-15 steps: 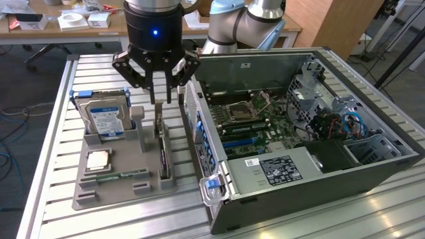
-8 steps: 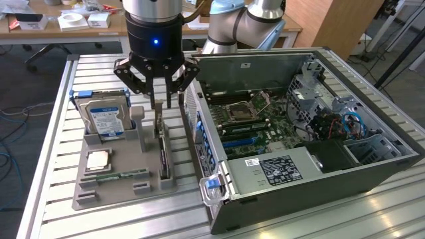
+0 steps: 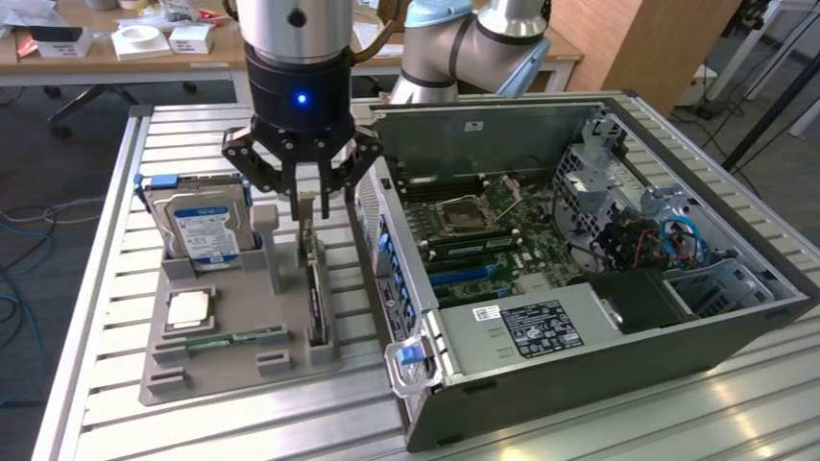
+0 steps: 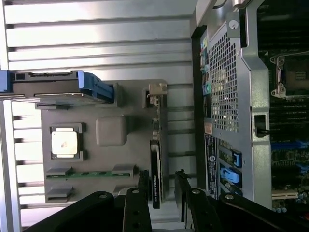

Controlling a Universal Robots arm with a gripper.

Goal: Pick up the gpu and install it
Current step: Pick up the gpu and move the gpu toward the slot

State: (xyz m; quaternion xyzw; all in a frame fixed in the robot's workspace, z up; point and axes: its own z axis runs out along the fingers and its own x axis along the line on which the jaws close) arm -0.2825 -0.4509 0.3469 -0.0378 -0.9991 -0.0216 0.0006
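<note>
straddling the gpu (image 3: 315,298) at its far end, the gripper (image 3: 311,213) has its jaws part open and closed on nothing, with one finger down each side of the card. in the wrist view the fingers (image 4: 143,186) flank the thin black card (image 4: 155,164); a clear gap shows on one side, while on the other the finger is so close that i cannot tell whether it touches. the gpu stands on its long edge in a slot of the grey holder tray (image 3: 211,363), and on the exterior view's clock face it runs from the jaws toward six o'clock. taking the gripper as the centre of that dial, the hard drive (image 3: 205,226) with its blue-white label stands upright in the tray at nine o'clock, the square processor chip (image 3: 190,309) lies flat between seven and eight, and the narrow green memory stick (image 3: 225,338) lies at seven. the open computer case (image 3: 615,370) lies on its side from three round to four o'clock, just beside the tray, with its motherboard (image 3: 494,240) exposed. tray and case both rest on the slatted metal table (image 3: 90,317), and the arm's grey joints (image 3: 448,48) rise at one o'clock.
</note>
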